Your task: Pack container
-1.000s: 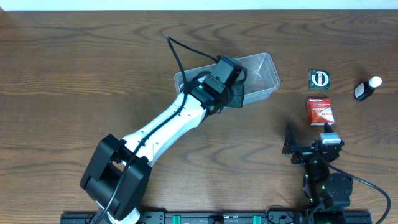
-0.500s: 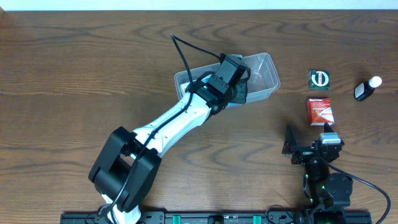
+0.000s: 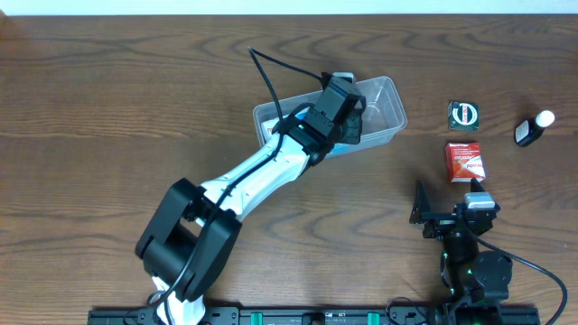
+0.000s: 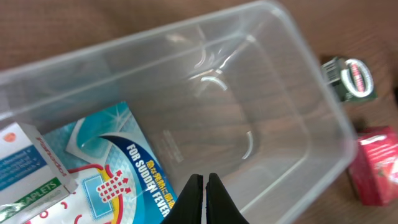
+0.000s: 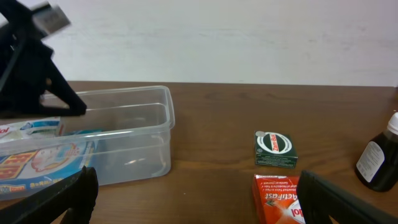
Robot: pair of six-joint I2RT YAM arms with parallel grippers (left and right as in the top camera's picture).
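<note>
Above the container [image 3: 386, 106], the left fingers [image 4: 196, 202] hung pressed together, empty; well off to its side the right fingers [image 5: 339, 202] stood spread. It sat on the worktop [image 3: 108, 108], probably light, stiff and slick, best gripped by its rim.

**Tub Behind Centre, Loose Goods to Its Right**

The container [image 3: 386, 106] sat on the table [image 3: 108, 108], behind its middle, with the left gripper [image 4: 204, 183] above its inside. A packet [image 4: 118, 168] lay in its left half, a small box [image 4: 28, 165] at the packet's left end. To the right, apart, lay a flat box [image 3: 464, 115]; a carton [image 3: 466, 161] lay before it and a bottle [image 3: 533, 129] further right. The right gripper [image 3: 448, 200] stood before the carton.
</note>
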